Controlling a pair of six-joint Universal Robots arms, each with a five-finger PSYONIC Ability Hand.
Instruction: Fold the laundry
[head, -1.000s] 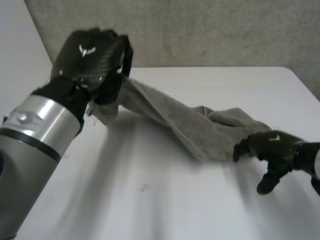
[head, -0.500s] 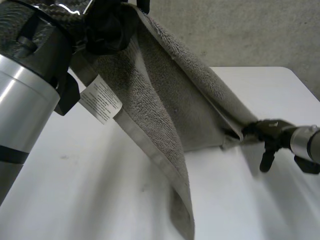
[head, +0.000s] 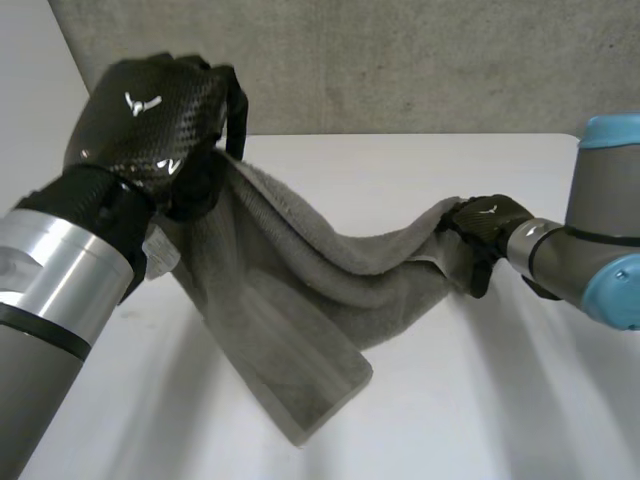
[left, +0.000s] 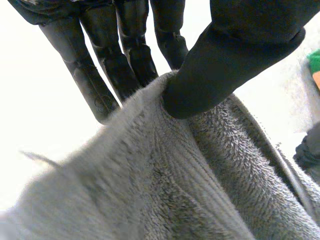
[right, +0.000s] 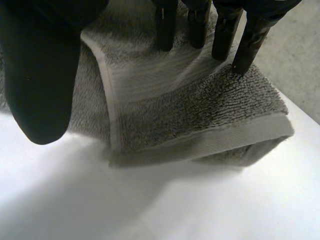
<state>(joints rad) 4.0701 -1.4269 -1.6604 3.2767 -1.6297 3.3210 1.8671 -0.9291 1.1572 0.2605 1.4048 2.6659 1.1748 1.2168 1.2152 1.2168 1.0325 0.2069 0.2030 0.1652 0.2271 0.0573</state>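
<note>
two hands hold one grey towel (head: 290, 300) over the white bench (head: 500, 400). left hand (head: 150, 125), raised well above the bench, pinches one end between thumb and fingers. right hand (head: 485, 226), low near the bench, clasps the opposite end. a loose flap hangs toward the bench.

White table (head: 450, 420) with a rough grey surface (head: 400, 60) beyond its far edge.

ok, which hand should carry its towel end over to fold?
Left, probably. The left hand pinches its towel end lifted above the table; the right hand grips the other end low at the table, better as anchor.
</note>
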